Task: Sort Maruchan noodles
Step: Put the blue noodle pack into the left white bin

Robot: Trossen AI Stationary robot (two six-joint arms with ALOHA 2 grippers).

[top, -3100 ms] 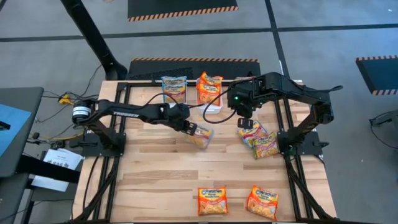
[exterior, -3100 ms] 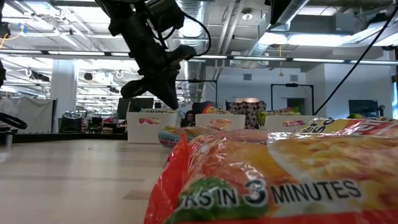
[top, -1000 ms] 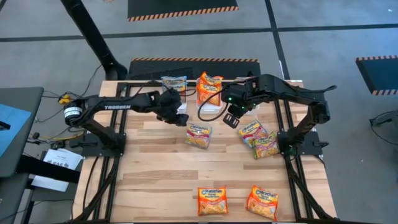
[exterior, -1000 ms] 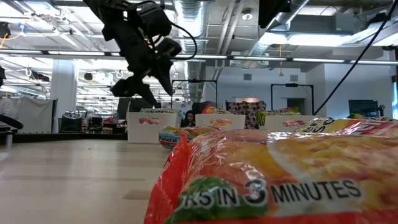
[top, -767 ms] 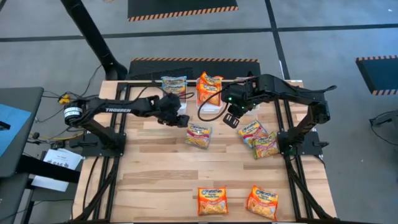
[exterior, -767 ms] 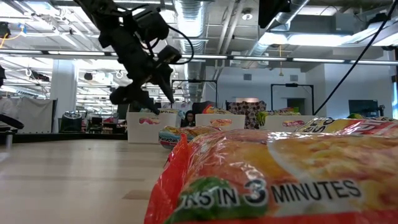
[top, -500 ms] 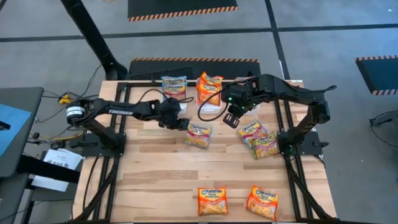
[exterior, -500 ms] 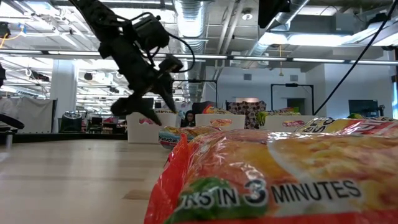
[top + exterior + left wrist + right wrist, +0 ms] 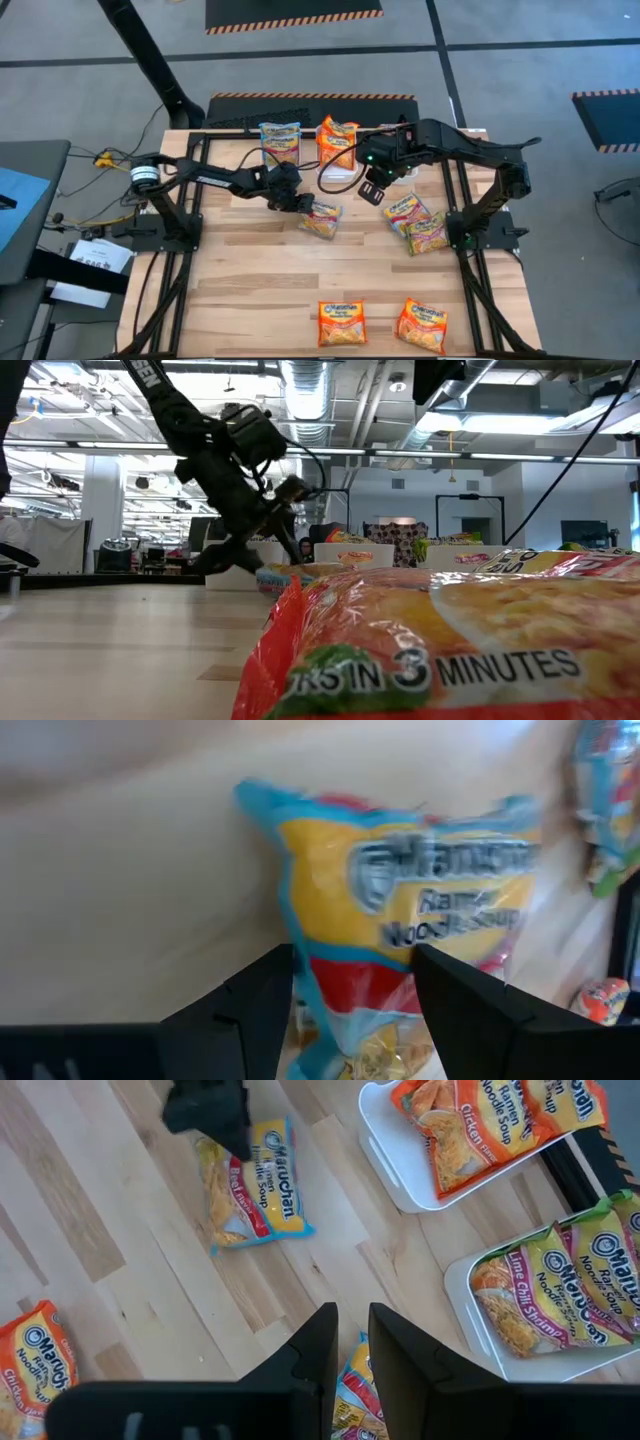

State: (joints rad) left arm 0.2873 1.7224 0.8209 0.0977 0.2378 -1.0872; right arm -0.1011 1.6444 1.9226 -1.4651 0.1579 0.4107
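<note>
Fingers of left gripper (image 9: 298, 203) about half open, straddling edge of yellow-blue packet (image 9: 322, 219) lying flat mid-bench, apparently for pickup. Right gripper (image 9: 374, 190) hovered above far-right bench, fingers narrowly parted, nothing held. Sorted packets lay in white trays (image 9: 400, 1165) at far edge.

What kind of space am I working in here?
Likely a robotics lab or open workshop: exposed ceiling ducts and strip lights overhead, hazard-striped floor mats around the wooden table, and rows of desks in the open room behind.
</note>
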